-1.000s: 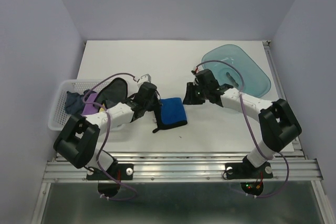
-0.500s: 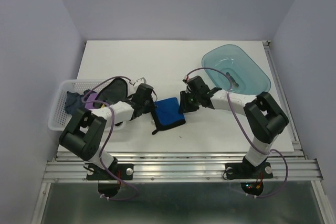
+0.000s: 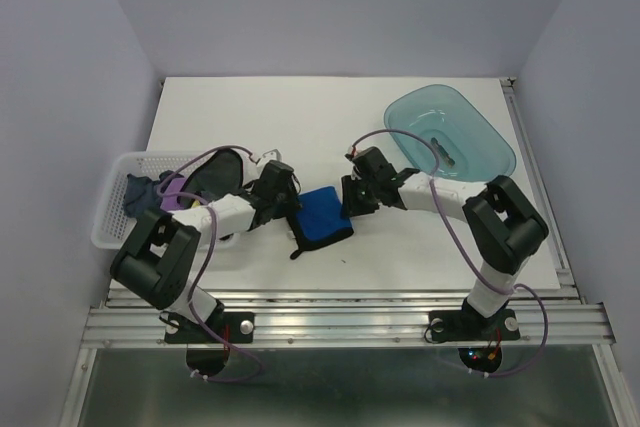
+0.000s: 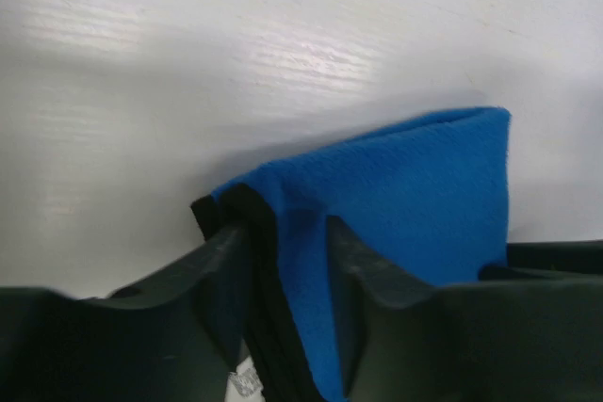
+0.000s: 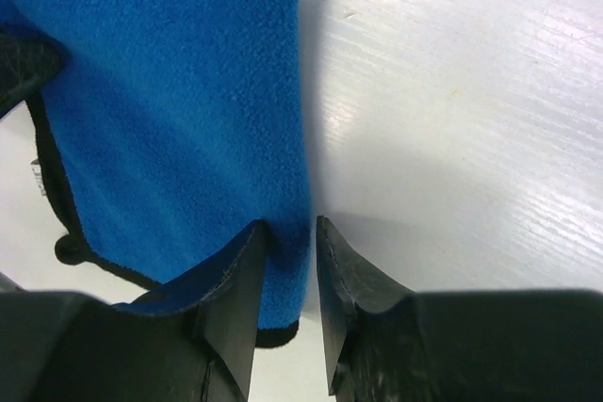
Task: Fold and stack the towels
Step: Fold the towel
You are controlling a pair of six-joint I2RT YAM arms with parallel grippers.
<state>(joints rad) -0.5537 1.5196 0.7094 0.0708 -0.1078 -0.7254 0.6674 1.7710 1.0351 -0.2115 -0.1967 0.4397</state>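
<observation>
1. The blue towel (image 3: 322, 215) lies folded on the white table (image 3: 260, 117), with black edging along its left and near sides. It sits almost where it was a second ago, nudged slightly left.
2. The left gripper (image 3: 291, 209) is at the towel's left edge, as before. Its fingers (image 4: 217, 270) now stand apart with the raised black-edged fold between them. They are opening, letting go of the fold rather than squeezing it.
3. The right gripper (image 3: 347, 205) has moved only a little: a second ago it was already by the towel's right edge, and now it is lower at that edge.
4. Its fingers (image 5: 231, 298) are slightly apart and straddle that edge. One is over the blue cloth and the other is on bare table just beside it, so nothing is clamped.
5. The purple towel (image 3: 172, 194) and the dark navy towel (image 3: 138, 190) are in the white basket (image 3: 103, 212), well left of the blue towel and unmoved.
6. The teal tray (image 3: 498, 152) is far right of the blue towel and behind it, also unmoved.
</observation>
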